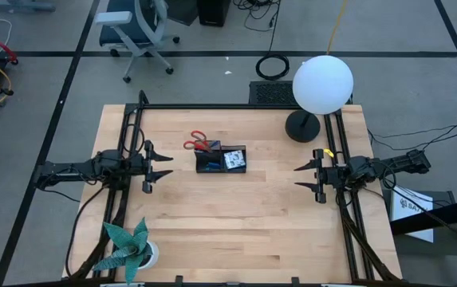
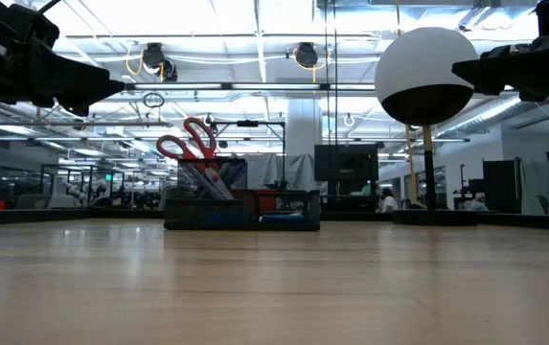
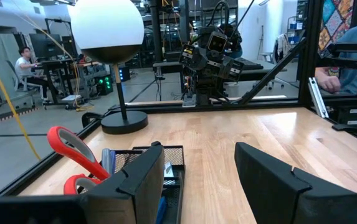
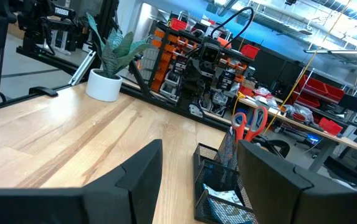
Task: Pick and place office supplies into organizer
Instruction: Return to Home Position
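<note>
The black mesh organizer stands on the table a little left of centre, also in the low view. Red-handled scissors stand in its left end, blades down in the tray, handles up and leaning out. Blue and white items lie in its right compartment. My left gripper hovers open just left of the organizer, above the table, fingers level. My right gripper hovers open on the right side, well away from the organizer. Nothing sits between either pair of fingers.
A lamp with a white globe and a round black base stands at the far right. A teal paper-leaf plant in a white pot sits at the near left corner. Bare wood spreads across the near half.
</note>
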